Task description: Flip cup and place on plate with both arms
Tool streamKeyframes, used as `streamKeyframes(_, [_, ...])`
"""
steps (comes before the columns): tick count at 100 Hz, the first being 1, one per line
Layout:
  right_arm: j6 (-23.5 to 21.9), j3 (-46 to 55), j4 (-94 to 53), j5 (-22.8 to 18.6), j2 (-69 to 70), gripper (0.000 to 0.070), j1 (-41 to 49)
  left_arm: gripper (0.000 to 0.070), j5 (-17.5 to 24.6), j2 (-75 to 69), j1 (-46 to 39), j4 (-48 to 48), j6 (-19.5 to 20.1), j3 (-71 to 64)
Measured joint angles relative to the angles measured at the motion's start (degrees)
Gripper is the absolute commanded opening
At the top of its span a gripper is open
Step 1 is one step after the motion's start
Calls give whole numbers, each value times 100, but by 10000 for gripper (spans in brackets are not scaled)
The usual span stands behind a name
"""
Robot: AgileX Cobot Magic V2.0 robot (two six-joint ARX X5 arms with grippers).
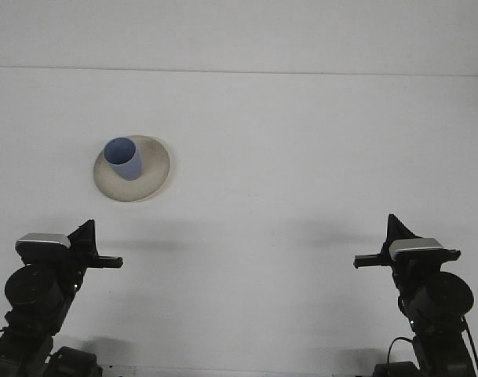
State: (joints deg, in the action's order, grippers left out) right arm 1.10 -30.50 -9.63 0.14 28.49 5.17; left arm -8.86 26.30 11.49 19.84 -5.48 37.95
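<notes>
One blue cup [123, 158] upright, mouth up, on beige plate [152, 179]. Left gripper [87, 233] and right gripper [395, 226] low, well apart from plate, fingers together, empty.

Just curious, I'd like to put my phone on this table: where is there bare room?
Nearly everywhere: the white table is bare right of the beige round plate holding the blue cup, and between the left gripper and right gripper.

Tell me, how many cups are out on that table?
1. The cup stands open side up on the plate, far left of the table. Nothing else lies on the table, and nothing looks big enough to hide another.
</notes>
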Motion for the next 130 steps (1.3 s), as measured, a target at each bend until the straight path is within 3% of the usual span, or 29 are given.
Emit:
streamKeyframes(12, [0,0,2,0,0,1,0,10,0,-90,0,-96,7,-15])
streamKeyframes(45, [0,0,0,0,0,1,0,10,-2,-1259,-470,-1650,197,-1366])
streamKeyframes(88, [0,0,2,0,-2,2,0,10,9,-2594,-787,-1954,249,-3014])
streamKeyframes(106, [0,0,2,0,0,1,0,10,474,-2597,-787,-2411,260,-3285])
streamKeyframes(130, [0,0,4,0,0,1,0,10,579,-2590,-787,-3014,260,-3606])
